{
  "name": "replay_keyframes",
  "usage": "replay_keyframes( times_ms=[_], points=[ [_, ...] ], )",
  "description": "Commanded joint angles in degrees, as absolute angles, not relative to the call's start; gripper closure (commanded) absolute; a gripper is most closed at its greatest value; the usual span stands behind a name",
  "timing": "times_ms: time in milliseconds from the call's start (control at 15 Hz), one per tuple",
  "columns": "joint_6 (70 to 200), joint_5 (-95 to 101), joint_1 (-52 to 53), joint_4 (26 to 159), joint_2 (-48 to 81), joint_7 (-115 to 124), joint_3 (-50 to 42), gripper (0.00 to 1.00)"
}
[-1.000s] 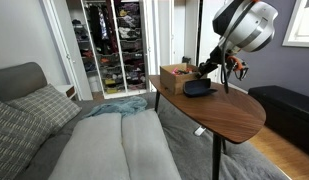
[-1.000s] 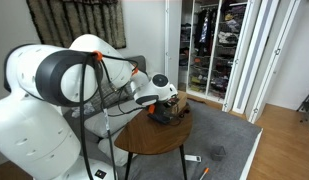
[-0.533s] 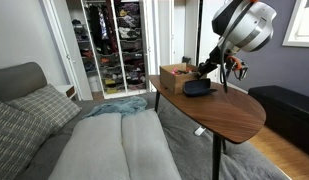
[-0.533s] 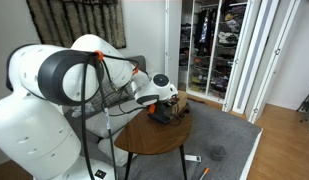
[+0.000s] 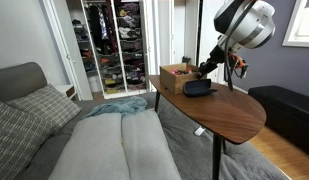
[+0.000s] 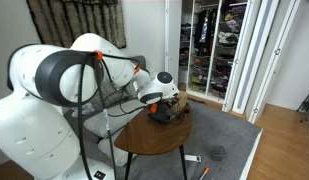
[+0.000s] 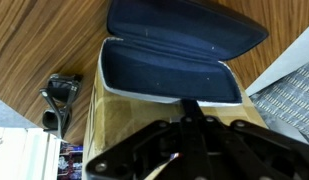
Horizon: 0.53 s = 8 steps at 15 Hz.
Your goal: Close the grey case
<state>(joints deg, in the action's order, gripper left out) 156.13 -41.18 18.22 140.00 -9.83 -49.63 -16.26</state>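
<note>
The grey case (image 7: 169,70) lies open, its dark blue-grey inside showing, with the lid (image 7: 184,28) standing up on the side near me. In both exterior views it is a dark shape (image 5: 197,88) (image 6: 166,113) on the round wooden table (image 5: 229,112), beside the brown box. My gripper (image 7: 189,108) comes in from the bottom of the wrist view. Its dark fingers are pressed together and empty, with the tips at the top rim of the case's raised lid. The gripper also shows in an exterior view (image 5: 205,72), just above the case.
The brown box (image 5: 174,76) stands at the table's far end, and its tan surface (image 7: 124,135) shows under the case. Dark sunglasses (image 7: 56,102) lie on the wood beside it. A grey bed (image 5: 104,140) and an open wardrobe (image 5: 114,45) are nearby.
The wrist has stayed still. The case stays open and in place.
</note>
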Motion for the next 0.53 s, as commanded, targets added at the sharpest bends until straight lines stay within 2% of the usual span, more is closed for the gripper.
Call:
replay_keyframes(
  times_ms=[0,133,200,467],
  points=[
    [152.1,-36.0,16.6,140.6,-8.4,-46.3,-16.2,1.0],
    [150.5,-33.7,16.1,140.3,-8.4,-44.5,-16.1,1.0],
    [149.0,-33.7,11.9,139.9,-8.2,-44.4,-12.2,1.0],
    [144.8,-31.3,8.6,139.3,-8.2,-42.5,-9.4,1.0]
  ],
)
